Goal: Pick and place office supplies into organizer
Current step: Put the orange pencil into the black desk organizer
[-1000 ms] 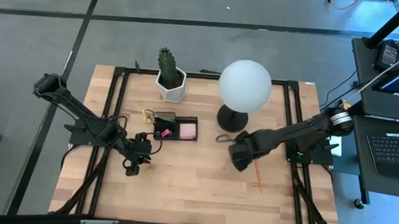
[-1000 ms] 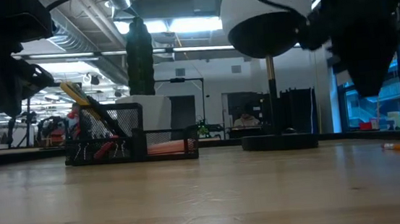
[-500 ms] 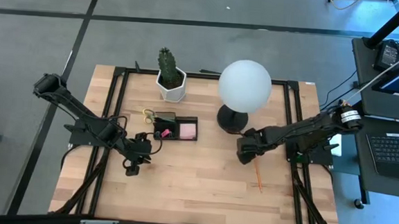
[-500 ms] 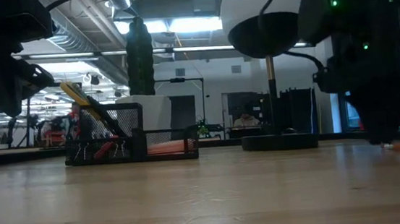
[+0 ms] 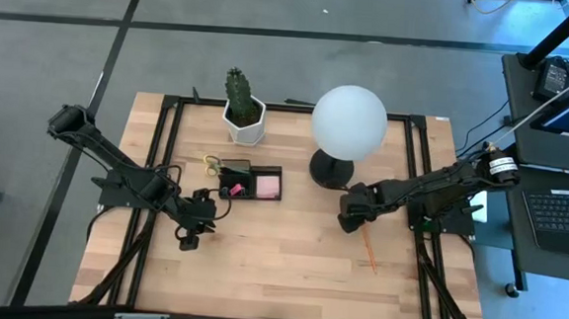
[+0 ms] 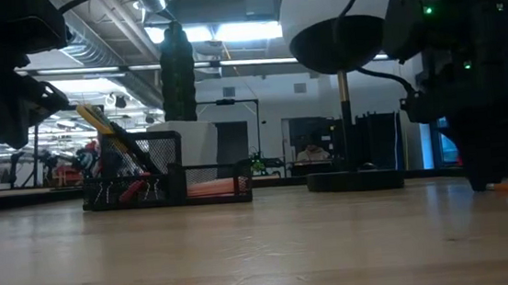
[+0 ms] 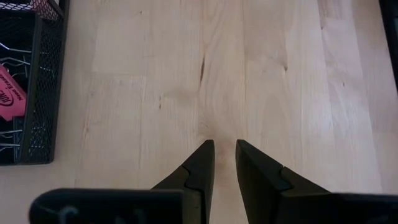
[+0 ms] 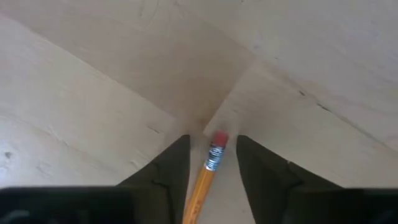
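Observation:
The orange pencil (image 5: pixel 368 250) lies flat on the table's right half, its eraser end (image 8: pixel 217 142) toward the lamp. My right gripper (image 8: pixel 212 144) is open, low over the table, pointing down, with one finger on each side of the eraser end and a small gap on both sides. The black mesh organizer (image 5: pixel 251 182) stands left of centre and holds the yellow-handled scissors (image 5: pixel 210 161), a pink sticky-note pad (image 5: pixel 267 185) and a small pink piece (image 7: pixel 12 99). My left gripper (image 7: pixel 224 146) hangs over bare wood near the organizer's near left corner, open by a narrow gap.
The white globe lamp (image 5: pixel 349 122) stands on its black base (image 5: pixel 331 169) just beyond my right gripper. A cactus in a white pot (image 5: pixel 240 102) sits at the far edge behind the organizer. Bare wood spreads across the middle and near side of the table (image 5: pixel 278 268).
My right gripper has come down from well above the table to just over the wood, shifting slightly toward the table's right, and now straddles the pencil's eraser end. The pencil has stayed where it lay.

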`<action>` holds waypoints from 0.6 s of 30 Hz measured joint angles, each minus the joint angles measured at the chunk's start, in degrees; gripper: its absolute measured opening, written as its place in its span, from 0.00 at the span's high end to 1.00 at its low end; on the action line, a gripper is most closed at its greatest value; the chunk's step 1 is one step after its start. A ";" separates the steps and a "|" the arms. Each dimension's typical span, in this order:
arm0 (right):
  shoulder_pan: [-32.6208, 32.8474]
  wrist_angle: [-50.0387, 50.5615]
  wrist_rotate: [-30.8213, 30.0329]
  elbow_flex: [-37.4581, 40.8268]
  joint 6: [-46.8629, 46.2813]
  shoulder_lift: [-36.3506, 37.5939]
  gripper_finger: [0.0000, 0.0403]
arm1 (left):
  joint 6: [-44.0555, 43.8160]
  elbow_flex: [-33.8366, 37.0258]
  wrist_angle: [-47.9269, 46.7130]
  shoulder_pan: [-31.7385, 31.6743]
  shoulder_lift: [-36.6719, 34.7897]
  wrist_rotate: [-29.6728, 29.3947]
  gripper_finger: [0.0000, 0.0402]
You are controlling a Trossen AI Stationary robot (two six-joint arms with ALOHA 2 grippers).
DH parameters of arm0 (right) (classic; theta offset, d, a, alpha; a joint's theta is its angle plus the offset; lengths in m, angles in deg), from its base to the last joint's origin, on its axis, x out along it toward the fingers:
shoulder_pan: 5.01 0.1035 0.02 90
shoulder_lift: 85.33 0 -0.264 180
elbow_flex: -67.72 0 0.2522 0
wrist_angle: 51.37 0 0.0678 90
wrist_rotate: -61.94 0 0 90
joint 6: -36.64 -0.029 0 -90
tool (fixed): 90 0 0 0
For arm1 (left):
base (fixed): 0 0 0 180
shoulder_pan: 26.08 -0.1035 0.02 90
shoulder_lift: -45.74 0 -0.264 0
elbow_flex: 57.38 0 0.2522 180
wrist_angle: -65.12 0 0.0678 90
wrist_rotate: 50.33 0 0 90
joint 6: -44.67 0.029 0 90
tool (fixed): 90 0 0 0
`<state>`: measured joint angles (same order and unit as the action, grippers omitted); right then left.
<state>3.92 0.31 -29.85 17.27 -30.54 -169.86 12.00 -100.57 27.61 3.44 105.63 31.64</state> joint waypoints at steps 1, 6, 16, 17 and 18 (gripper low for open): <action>0.00 0.11 -0.04 0.02 0.03 0.00 0.68 | 0.00 0.00 0.00 0.00 0.01 -0.04 0.85; 0.00 0.54 -0.23 0.07 0.34 0.00 0.81 | 0.00 0.00 0.00 0.00 0.00 -0.40 0.85; 1.03 -1.62 -1.59 0.13 3.10 -0.04 0.98 | 0.00 0.00 0.00 0.00 -0.01 -1.49 0.85; 1.24 -2.12 -1.82 0.15 3.01 -0.04 0.98 | -0.02 0.00 0.02 0.00 0.00 -1.49 0.85; 1.57 -2.51 -2.45 0.15 2.94 -0.04 0.98 | -0.02 0.00 0.00 0.00 0.01 -1.50 0.85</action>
<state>5.49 -2.20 -32.30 17.43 -27.60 -169.91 11.98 -100.57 27.61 3.44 105.64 30.15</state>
